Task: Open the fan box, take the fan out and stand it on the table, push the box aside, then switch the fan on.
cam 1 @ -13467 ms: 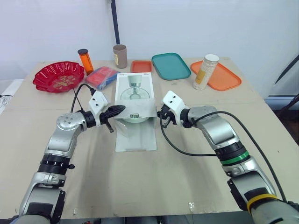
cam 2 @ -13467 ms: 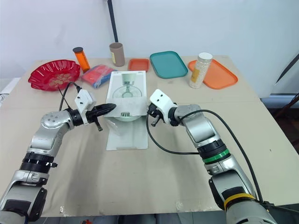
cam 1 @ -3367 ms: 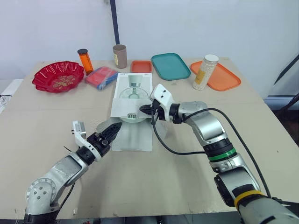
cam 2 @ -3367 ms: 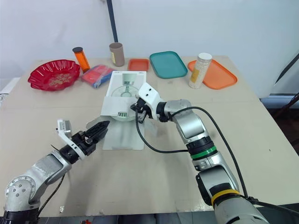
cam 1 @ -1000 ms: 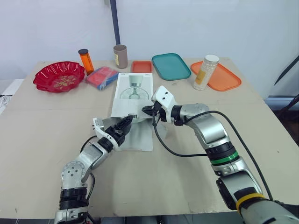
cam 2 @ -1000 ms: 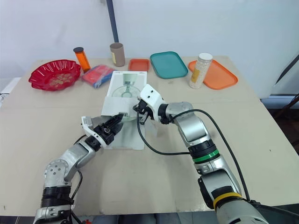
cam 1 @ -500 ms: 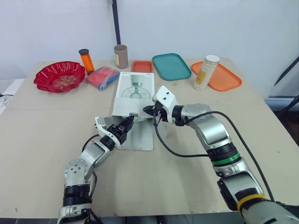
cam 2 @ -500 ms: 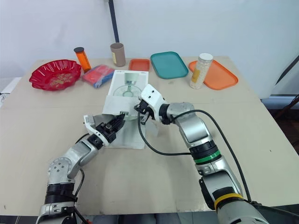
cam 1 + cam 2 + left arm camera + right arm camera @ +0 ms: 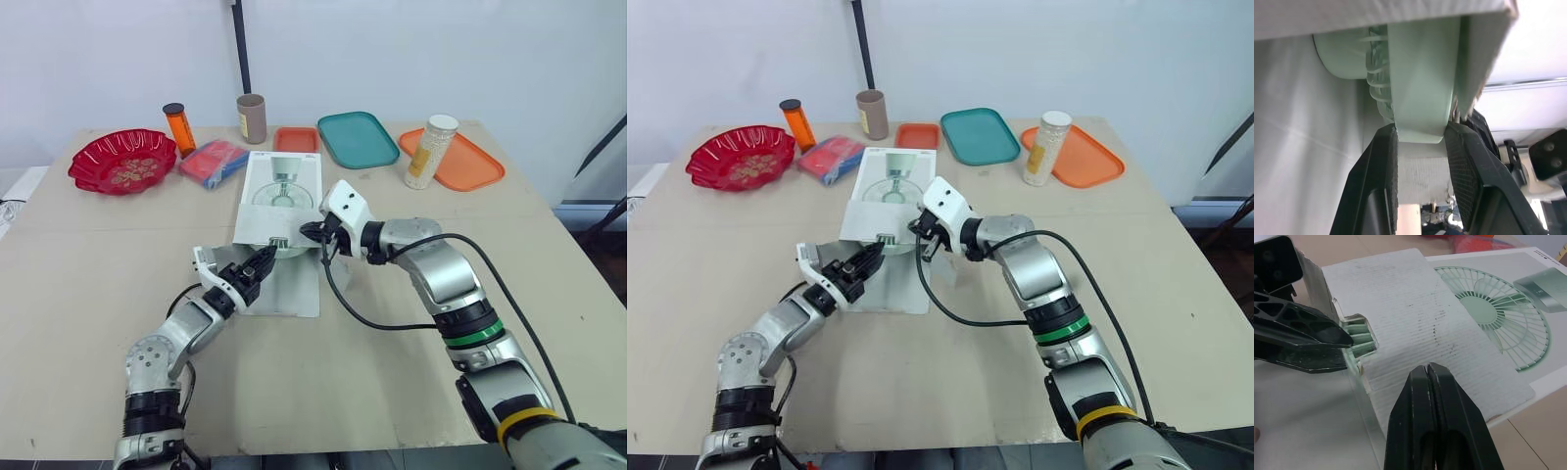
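The fan (image 9: 1422,83) is clamped by the left tool (image 9: 272,256) at the box (image 9: 282,181) mouth; the right tool (image 9: 311,232), drawn together, is set on the box. A straight, slow pull is called for.

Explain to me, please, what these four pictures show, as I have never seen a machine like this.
This is a two-armed humanoid robot working at a table. The two wide pictures come from cameras in its head, looking down over its arms. The two close ones come from a camera on each wrist.

In front of it lies a white fan box with its near end open. The left gripper is closed on the edge of the pale green fan, which pokes out of the box. The right gripper, fingers shut together, seems to press on the box's top.

Along the far edge are a red bowl, an orange bottle, a cardboard tube, a teal tray and a white jar.
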